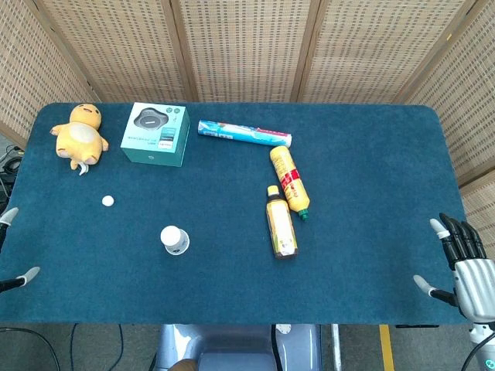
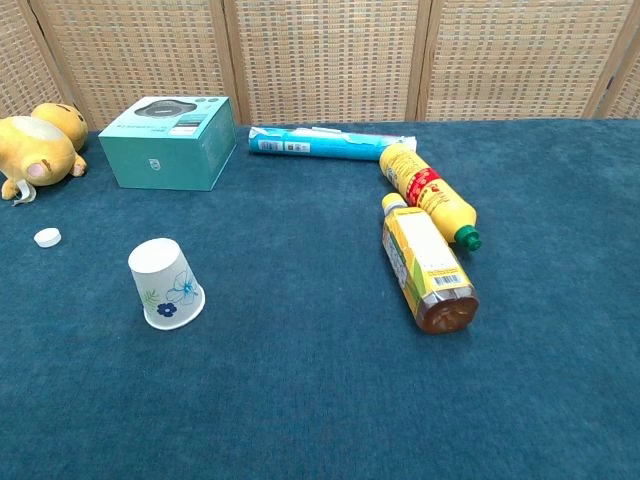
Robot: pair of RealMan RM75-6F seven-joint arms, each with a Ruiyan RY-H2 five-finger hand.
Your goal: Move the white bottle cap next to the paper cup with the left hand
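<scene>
Blue table [image 1: 363, 154] | head view only: right hand [image 1: 464, 263] spread, empty; left hand's [image 1: 15, 247] state unclear

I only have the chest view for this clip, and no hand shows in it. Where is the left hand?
Observer: In the head view only fingertips of the left hand show, at the left edge of the table, spread and holding nothing.
Operator: How does it stand to the white bottle cap?
Observer: Apart from it. The white bottle cap lies untouched on the cloth, roughly between those fingertips and the paper cup.
Operator: And the right hand?
Observer: The right hand is at the table's right edge, fingers apart, empty.
</scene>
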